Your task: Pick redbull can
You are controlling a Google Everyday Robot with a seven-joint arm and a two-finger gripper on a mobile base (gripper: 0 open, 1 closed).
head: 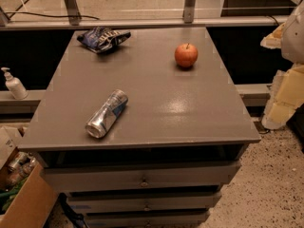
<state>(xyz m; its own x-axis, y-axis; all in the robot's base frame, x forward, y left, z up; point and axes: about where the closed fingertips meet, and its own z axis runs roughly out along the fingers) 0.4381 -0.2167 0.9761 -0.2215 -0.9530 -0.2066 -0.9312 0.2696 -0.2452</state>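
Observation:
The redbull can (pixel 107 113) lies on its side on the grey cabinet top (pixel 156 94), near the front left. Its shiny silver end points toward the front left edge and its blue and silver body runs back to the right. My gripper (pixel 285 96) shows as a pale white and yellowish shape at the right edge of the view. It is beyond the cabinet's right side, far from the can and not touching anything on the top.
A red apple (pixel 186 55) stands at the back right of the top. A dark blue and white snack bag (pixel 103 38) lies at the back left. Drawers (pixel 142 179) are below the top. A white pump bottle (pixel 13 83) and a cardboard box (pixel 19 194) are to the left.

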